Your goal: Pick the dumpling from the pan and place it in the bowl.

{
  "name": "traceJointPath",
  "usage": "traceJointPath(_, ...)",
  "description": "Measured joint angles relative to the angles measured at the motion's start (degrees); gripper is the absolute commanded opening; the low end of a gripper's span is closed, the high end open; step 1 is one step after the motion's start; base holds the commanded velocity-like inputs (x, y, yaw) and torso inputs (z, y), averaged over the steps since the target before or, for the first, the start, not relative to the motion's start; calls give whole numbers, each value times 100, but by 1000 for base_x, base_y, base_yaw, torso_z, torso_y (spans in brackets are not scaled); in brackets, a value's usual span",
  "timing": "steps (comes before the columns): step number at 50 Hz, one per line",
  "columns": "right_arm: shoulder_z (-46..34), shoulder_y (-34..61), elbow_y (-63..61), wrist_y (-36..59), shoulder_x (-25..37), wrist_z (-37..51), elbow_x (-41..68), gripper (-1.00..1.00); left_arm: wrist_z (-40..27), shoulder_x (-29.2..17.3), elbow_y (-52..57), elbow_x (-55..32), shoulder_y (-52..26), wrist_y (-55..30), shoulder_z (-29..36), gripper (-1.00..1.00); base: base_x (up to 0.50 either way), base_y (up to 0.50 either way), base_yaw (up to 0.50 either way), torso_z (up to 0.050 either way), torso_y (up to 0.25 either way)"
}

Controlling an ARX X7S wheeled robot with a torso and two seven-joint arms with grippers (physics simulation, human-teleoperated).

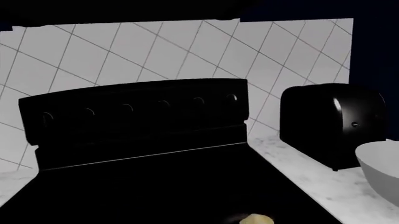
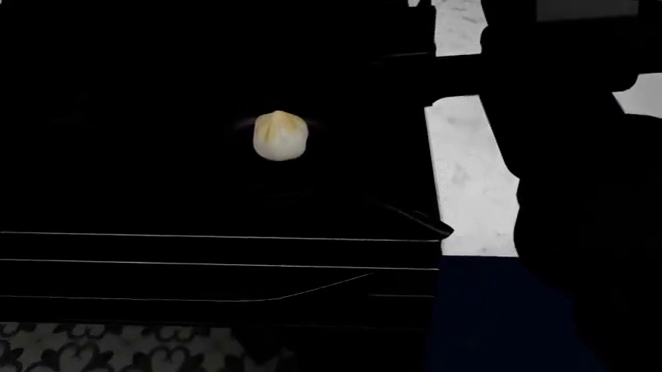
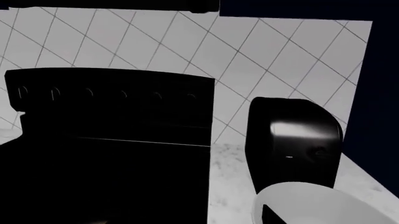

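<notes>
Left wrist view: small pale yellow-cream pleated dumpling (image 1: 256, 219) peeks just below my left camera, on black stovetop (image 1: 156, 186); pan indistinguishable. Large grey-white bowl (image 1: 380, 170) beside, on countertop. Left arm nearer, I judge. Neither gripper clearly visible; state unknown.

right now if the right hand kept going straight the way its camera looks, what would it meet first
Likely the bowl rim close below its line, then the black toaster standing behind it on the marble counter. The hand itself is only partly in view and depth is unclear, so this is a guess.

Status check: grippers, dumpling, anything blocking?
Right gripper partly in view, left not. Dumpling on the black stovetop, untouched. Bowl beside toaster. No visible obstruction.
</notes>
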Motion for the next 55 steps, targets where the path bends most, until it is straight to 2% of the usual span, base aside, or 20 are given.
traceJointPath(55,-80,20,111,-8,118,233,414,100,-90,-112,-185,-162,23,102,-117,100,265,0,0,0,0)
